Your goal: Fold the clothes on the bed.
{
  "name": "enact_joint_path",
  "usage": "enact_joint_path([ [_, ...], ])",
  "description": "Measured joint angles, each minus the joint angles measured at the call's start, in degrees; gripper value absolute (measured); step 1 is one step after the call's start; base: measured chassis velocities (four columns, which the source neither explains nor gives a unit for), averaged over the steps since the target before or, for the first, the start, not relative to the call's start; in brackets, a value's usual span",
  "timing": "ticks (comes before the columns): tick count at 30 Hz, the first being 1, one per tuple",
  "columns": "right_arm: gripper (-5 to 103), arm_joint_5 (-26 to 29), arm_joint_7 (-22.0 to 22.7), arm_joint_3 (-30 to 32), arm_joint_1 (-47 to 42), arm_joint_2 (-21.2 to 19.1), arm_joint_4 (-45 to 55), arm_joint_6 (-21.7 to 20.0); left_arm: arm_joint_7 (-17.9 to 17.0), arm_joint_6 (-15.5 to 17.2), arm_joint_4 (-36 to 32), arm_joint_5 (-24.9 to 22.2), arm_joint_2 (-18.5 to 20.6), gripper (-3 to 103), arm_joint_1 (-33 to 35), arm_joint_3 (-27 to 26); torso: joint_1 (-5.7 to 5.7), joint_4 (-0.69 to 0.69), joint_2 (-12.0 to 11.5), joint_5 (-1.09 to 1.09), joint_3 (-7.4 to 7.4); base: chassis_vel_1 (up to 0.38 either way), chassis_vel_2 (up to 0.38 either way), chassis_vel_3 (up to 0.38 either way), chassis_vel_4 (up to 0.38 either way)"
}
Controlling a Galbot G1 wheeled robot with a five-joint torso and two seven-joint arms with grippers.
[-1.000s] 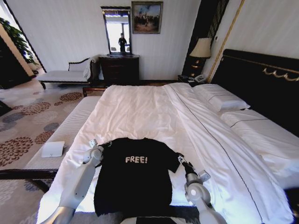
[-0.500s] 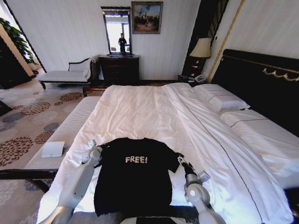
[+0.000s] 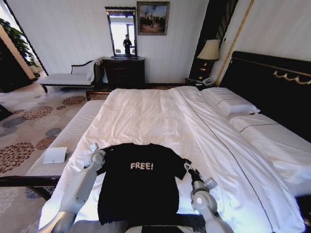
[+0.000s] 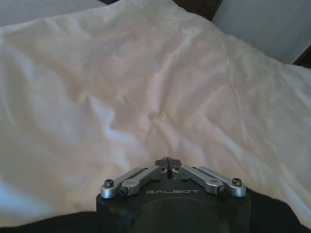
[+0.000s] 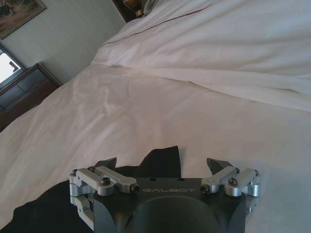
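At the near edge of the bed [image 3: 146,111], the black T-shirt [image 3: 138,187] lies flat, its hem cut off. Left gripper [image 4: 167,163], fingers pressed together, sits by one sleeve; right gripper [image 5: 165,167] spreads over the other sleeve's tip.

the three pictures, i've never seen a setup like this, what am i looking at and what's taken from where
This is a two-armed wheeled robot at a bed. The wide picture comes from its head camera, looking down at a black T-shirt with "FREE!" lettering, lying flat on the white bedding. The other two come from cameras on the wrists. The left gripper is by the shirt's left sleeve, its fingers pressed together; whether it pinches cloth, I cannot tell. The right gripper is open, with the tip of the right sleeve between its fingers. A small flat white box-like object lies on the bench alongside.
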Motion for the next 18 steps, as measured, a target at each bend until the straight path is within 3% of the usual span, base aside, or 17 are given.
enact_joint_path([
  [8,100,-0.18,-0.08,0.28,0.18,-0.37,-0.19,0.32,1.79,-3.17,2.26,1.44,-0.98,0,-1.11,0.9,0.0,0.0,0.0,0.0,0.0,0.0,0.0,0.0,0.0],
  [18,100,-0.1,-0.14,0.32,0.36,-0.55,-0.19,0.42,3.08,-4.82,3.05,2.18,-1.05,0,-1.47,1.11,0.0,0.0,0.0,0.0,0.0,0.0,0.0,0.0,0.0],
])
